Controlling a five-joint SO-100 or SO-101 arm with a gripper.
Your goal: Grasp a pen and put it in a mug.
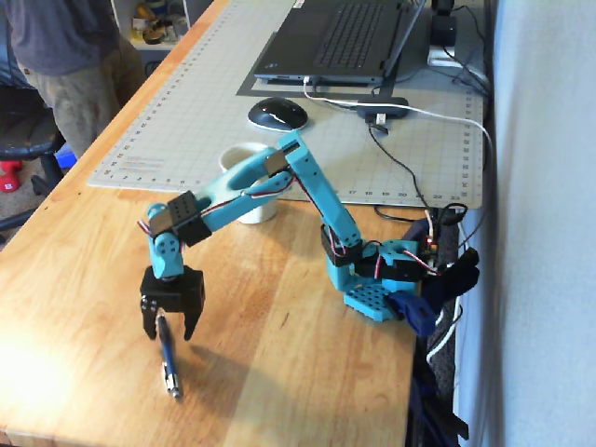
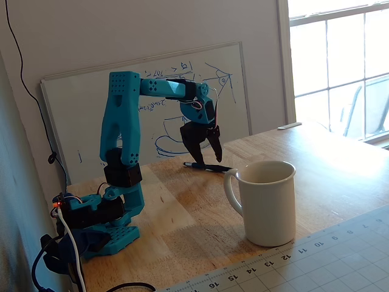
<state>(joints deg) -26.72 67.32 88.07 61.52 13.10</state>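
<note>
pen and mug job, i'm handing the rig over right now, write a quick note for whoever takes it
Tool: open, pointing down, fingers straddling the upper end of the pen, not closed on it.
Pen: lying flat on the wooden table, near the front edge in the fixed view that shows the laptop.
Mug: upright on the table by the cutting mat, behind the arm in that view; no pen in it.
Done: tool is lined up over the pen.
Left: close on the pen, lift, carry to the mug, drop it in.
</note>
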